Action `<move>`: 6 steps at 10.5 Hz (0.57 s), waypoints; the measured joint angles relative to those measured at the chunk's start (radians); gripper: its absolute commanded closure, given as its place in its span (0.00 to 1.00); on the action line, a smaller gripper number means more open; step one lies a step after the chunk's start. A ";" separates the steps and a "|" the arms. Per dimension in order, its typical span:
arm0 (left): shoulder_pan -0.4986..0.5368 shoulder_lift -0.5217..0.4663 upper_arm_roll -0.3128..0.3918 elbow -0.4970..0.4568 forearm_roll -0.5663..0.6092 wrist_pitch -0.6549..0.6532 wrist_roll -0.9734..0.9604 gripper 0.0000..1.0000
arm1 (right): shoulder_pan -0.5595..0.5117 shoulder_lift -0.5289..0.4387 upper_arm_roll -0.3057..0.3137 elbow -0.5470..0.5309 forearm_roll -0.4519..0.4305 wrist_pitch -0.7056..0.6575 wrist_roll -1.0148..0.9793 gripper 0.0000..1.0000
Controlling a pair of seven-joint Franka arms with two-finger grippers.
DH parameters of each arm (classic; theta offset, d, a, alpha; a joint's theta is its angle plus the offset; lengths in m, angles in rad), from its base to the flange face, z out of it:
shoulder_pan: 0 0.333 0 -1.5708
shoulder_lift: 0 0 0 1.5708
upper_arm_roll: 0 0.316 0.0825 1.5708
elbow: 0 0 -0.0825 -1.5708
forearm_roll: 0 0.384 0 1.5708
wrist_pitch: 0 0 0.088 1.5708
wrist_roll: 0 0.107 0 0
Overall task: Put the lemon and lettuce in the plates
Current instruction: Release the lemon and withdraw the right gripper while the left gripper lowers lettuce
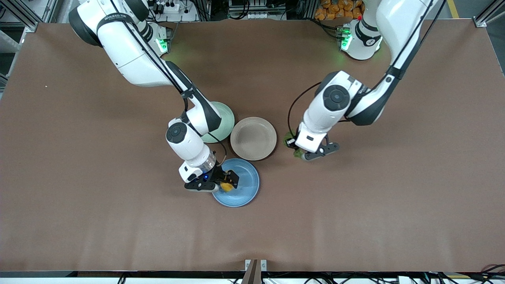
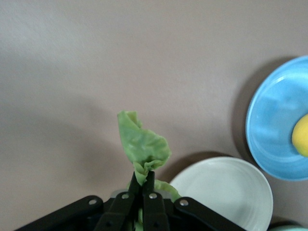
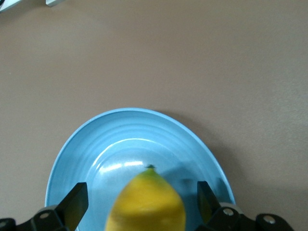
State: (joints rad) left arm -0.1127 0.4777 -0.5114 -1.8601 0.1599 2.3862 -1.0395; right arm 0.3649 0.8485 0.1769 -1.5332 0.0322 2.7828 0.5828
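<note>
The yellow lemon (image 1: pixel 226 186) lies in the light blue plate (image 1: pixel 246 185), at the side toward the right arm's end. My right gripper (image 1: pixel 225 182) is open around it; in the right wrist view the lemon (image 3: pixel 147 207) sits between the spread fingers (image 3: pixel 76 204) with a gap on each side, over the blue plate (image 3: pixel 130 125). My left gripper (image 1: pixel 298 150) is shut on the green lettuce (image 1: pixel 290 139) well above the table beside the beige-pink plate (image 1: pixel 253 138). In the left wrist view the lettuce (image 2: pixel 143 147) sticks out of the closed gripper (image 2: pixel 143 179), beside the beige plate (image 2: pixel 226 192).
A mint green plate (image 1: pixel 224 118) lies beside the beige plate, partly under my right arm. The three plates sit close together mid-table. The blue plate (image 2: pixel 274 130) and lemon (image 2: pixel 301 135) also show in the left wrist view. Bare brown table lies all around.
</note>
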 measured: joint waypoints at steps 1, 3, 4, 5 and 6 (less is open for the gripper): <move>-0.016 0.004 0.000 0.000 0.000 0.000 -0.019 1.00 | -0.012 -0.008 0.012 0.033 0.000 -0.108 0.005 0.00; -0.028 0.005 0.000 0.000 0.000 0.000 -0.027 1.00 | -0.058 -0.044 0.052 0.135 0.000 -0.410 0.013 0.00; -0.028 0.005 0.000 0.002 0.000 0.000 -0.027 1.00 | -0.075 -0.070 0.057 0.157 0.000 -0.498 0.013 0.00; -0.028 0.005 0.000 0.004 0.000 0.000 -0.027 1.00 | -0.094 -0.091 0.057 0.161 -0.001 -0.549 0.013 0.00; -0.028 0.005 0.000 0.007 0.000 0.000 -0.028 1.00 | -0.112 -0.101 0.057 0.161 -0.003 -0.588 0.013 0.00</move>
State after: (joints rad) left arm -0.1411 0.4829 -0.5112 -1.8528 0.1599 2.3867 -1.0675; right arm 0.2531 0.7477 0.2340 -1.3722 0.0293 2.1948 0.5954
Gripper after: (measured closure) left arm 0.960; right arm 0.000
